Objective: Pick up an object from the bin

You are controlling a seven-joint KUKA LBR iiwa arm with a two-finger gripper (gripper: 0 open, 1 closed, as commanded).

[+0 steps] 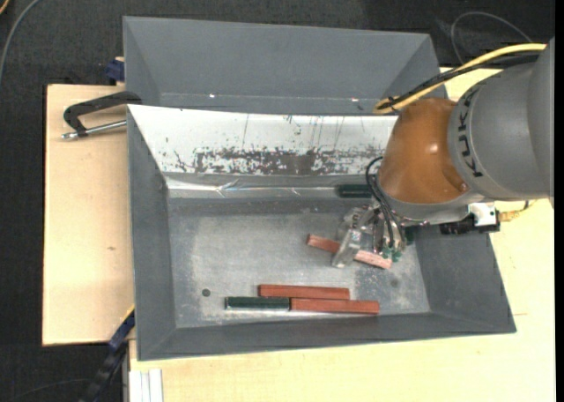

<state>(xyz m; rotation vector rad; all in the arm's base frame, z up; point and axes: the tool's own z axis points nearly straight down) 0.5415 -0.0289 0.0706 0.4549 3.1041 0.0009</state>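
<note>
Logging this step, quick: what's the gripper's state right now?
Gripper: cannot be told; it is down in the bin over a long reddish block.

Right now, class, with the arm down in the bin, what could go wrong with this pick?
1. The jaws sit at the middle of a long reddish block; a grasp there might turn it, or knock it aside.
2. The block lies low on the bin floor, so the jaws may scrape it or slip off.
</note>
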